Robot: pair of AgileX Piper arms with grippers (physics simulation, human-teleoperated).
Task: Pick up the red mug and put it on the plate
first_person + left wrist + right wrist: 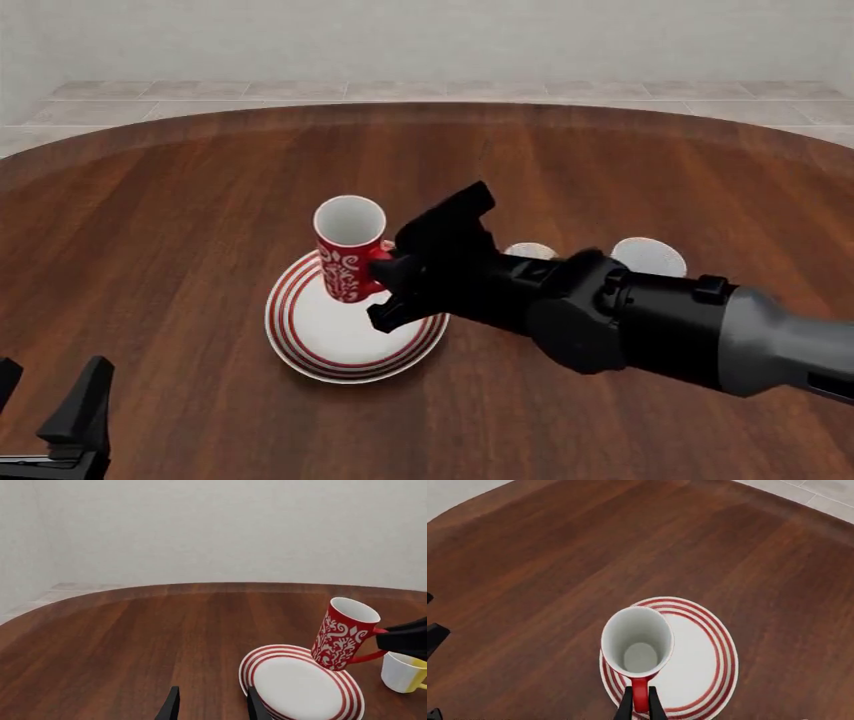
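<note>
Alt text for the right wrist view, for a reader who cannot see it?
The right hand grips the red mug by its handle, holding it over the left edge of the red-ringed white plate, its white inside visible. Dark wooden table fills the rest.

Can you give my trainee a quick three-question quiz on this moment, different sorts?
1. True or false: the right gripper is shut on the handle of the red mug.
2. Where is the red mug relative to the plate? A) tilted above its rim, B) lying beside it, C) behind the yellow mug.
3. Fill in: the left gripper is ____ and holds nothing.

Key: 1 true. 2 A; in the left wrist view the mug leans and its base hangs over the plate's rim. 3 open.
</note>
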